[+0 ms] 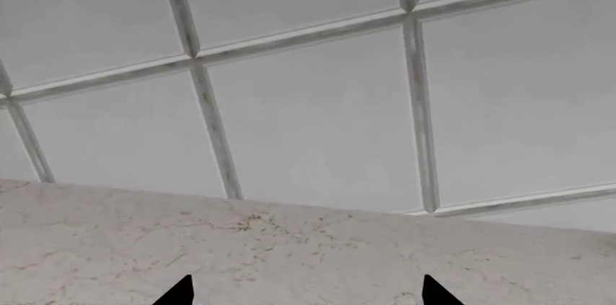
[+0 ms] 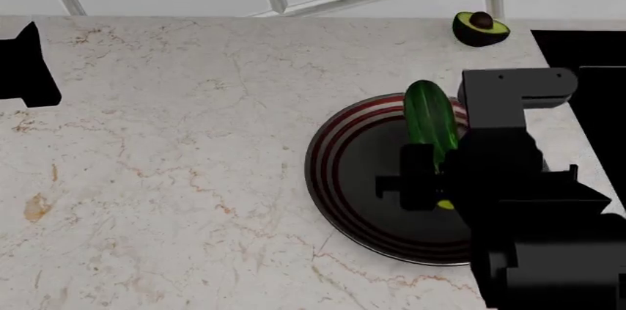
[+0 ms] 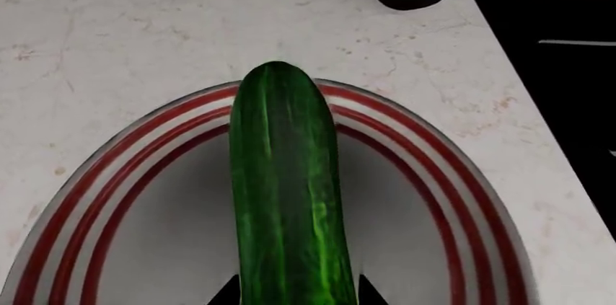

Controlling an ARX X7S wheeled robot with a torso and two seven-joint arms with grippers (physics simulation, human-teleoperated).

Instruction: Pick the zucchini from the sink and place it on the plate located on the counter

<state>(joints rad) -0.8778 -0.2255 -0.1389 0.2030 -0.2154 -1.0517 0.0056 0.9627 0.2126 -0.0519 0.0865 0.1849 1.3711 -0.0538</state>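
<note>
Right claw (image 2: 423, 178) clamps 1 zucchini (image 3: 284, 197) over 1 plate (image 2: 338, 178); left claw (image 1: 306, 292) spread, empty; 1 avocado half (image 2: 480, 28).

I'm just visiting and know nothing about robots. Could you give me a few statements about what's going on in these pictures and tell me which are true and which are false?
1. The zucchini is over the plate. True.
2. The zucchini is still in the sink. False: it is above the plate on the counter, out of the black basin.
3. A halved avocado sits on the counter beyond the plate. True.
4. The left gripper is holding the zucchini. False: it holds nothing, with only counter and tiled wall before it; the zucchini lies between the right gripper's fingertips.
5. The avocado lies on the plate. False: it rests on the counter, apart from the plate.
</note>
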